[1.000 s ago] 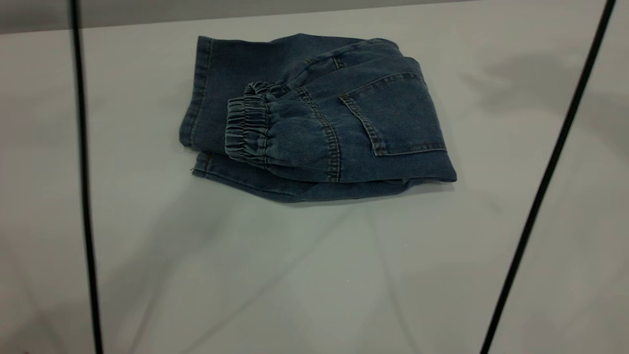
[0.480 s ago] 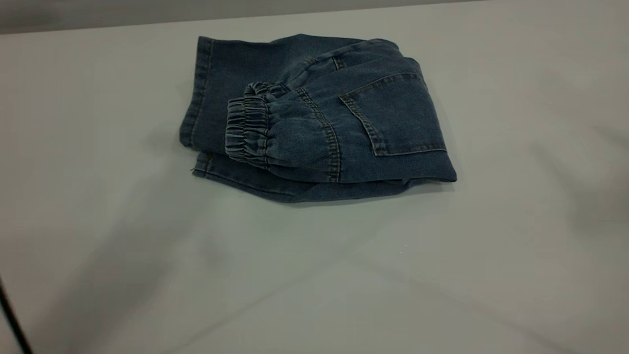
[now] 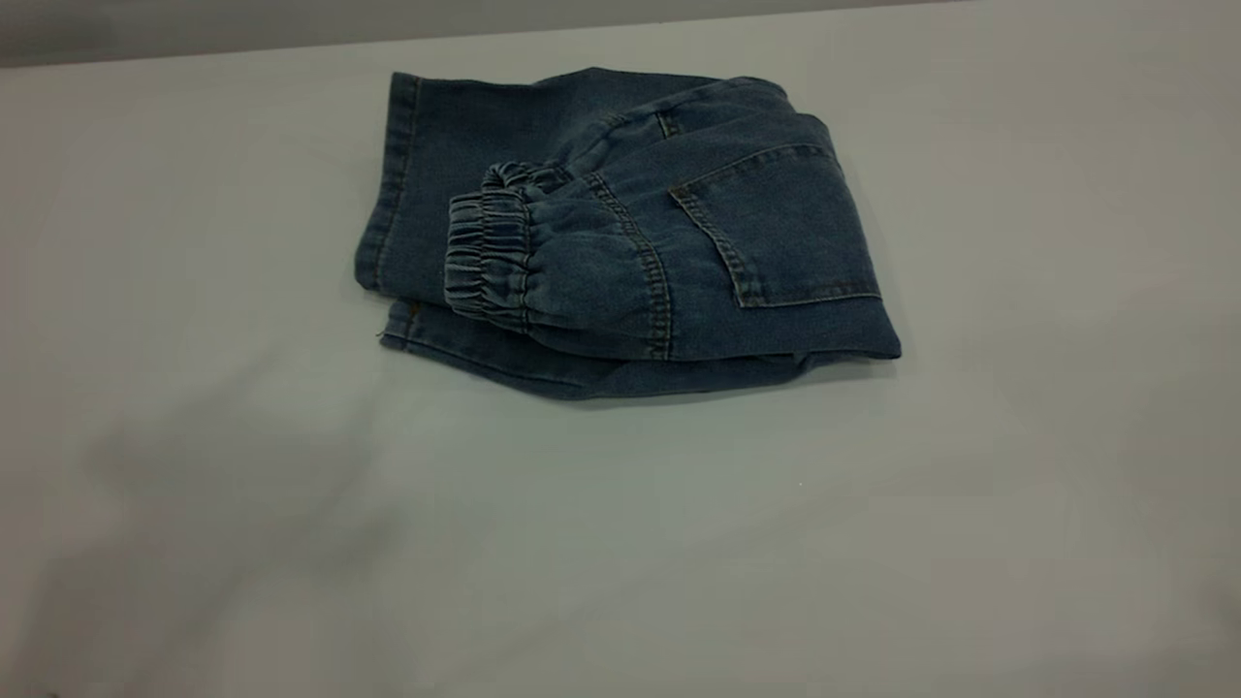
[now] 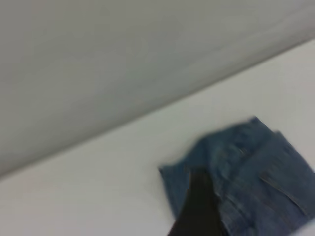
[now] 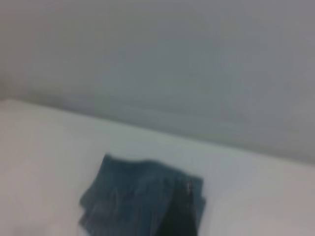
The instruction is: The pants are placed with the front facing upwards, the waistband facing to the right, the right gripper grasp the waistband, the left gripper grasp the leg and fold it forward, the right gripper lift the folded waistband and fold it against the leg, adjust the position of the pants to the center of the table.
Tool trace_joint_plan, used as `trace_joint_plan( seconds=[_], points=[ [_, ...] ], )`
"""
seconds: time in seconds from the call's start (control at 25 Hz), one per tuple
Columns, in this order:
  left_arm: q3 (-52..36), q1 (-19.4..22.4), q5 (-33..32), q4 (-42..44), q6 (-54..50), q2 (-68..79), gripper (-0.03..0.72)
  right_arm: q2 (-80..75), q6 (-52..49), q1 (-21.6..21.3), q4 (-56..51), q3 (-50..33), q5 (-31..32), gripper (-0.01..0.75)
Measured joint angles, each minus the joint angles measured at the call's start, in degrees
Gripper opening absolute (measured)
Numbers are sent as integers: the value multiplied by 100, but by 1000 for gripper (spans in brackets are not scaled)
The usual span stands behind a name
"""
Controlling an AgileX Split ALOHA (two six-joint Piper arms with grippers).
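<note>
The pants (image 3: 620,242) lie folded into a compact blue denim bundle on the far middle of the table (image 3: 620,543), back pocket up. The ruched waistband (image 3: 485,257) rests on top, facing left over the leg hems. Neither gripper appears in the exterior view. In the left wrist view a dark blurred part of my left gripper (image 4: 199,214) hangs well above the pants (image 4: 246,172), away from them. The right wrist view shows a dark blurred part of my right gripper (image 5: 177,216) likewise high over the pants (image 5: 133,196). Nothing is held.
The table's far edge (image 3: 291,44) runs just behind the pants, with a grey wall beyond. Soft shadows lie on the tabletop at the near left (image 3: 194,504).
Two black cables that crossed the exterior view at left and right have moved out of it. The shadows on the table have shifted. The pants have not moved.
</note>
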State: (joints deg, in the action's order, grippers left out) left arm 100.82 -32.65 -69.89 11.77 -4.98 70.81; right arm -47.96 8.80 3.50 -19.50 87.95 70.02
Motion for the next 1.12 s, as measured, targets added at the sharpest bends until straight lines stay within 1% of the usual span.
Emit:
trace_joint_plan(
  seconds=[0.16,0.28,0.44,0.56,0.64,0.72,0.88,1.0,1.12],
  points=[
    [-1068,0,-6,-296,-361,-827,510,1214,12,0,33,-1417,0,573],
    [-1977,0,1,-564,-366,-1479,510,2105,34,0,104,-2405,0,573],
    [-3335,0,1,-752,-361,-2402,510,3302,44,0,557,-3624,6,573],
    [-4404,0,4,-766,-361,-3097,510,4101,57,0,944,-4337,-28,573],
    [-5015,0,2,-720,-356,-3543,510,4500,59,0,1112,-4798,-285,573],
    [-5571,0,107,-708,-352,-4031,510,4750,81,0,1105,-5203,-587,573],
    [-6517,0,779,-554,-317,-4934,510,4806,119,0,1105,-5818,-909,573],
    [-6991,0,1025,-358,-317,-5522,510,4796,123,0,1105,-5890,-871,573],
    [-7091,0,1006,-211,-317,-5987,510,4796,134,0,1112,-5889,-884,573]
  ],
)
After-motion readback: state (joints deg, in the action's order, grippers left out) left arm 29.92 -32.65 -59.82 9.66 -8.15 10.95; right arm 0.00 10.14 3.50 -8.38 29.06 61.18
